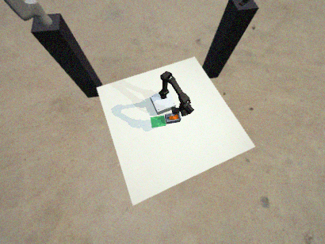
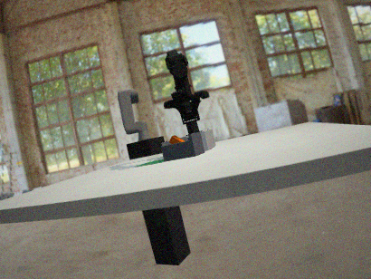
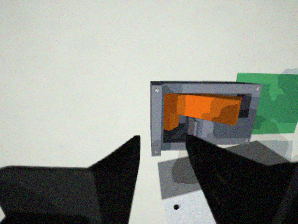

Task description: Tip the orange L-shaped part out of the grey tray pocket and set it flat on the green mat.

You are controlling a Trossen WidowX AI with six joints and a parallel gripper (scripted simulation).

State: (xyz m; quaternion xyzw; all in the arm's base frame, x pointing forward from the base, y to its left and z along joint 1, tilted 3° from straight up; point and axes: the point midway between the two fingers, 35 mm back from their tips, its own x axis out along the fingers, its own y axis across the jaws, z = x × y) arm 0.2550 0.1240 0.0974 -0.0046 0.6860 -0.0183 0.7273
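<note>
White square table [image 1: 170,158] on mottled tan floor [image 1: 59,178]. Two dark square posts beyond table's far edge: one at far left corner [image 1: 65,55], one at far right [image 1: 230,37]. Pale grey fixture [image 1: 29,9] atop left post. Dark pedestal [image 2: 166,235] under table. Brick wall [image 2: 127,59] behind, tall multi-pane windows [image 2: 72,106], green foliage outside. White crate [image 2: 272,116] by far wall.

Black jointed arm [image 1: 174,90], white square base [image 1: 162,103], tapered black fingers
</note>
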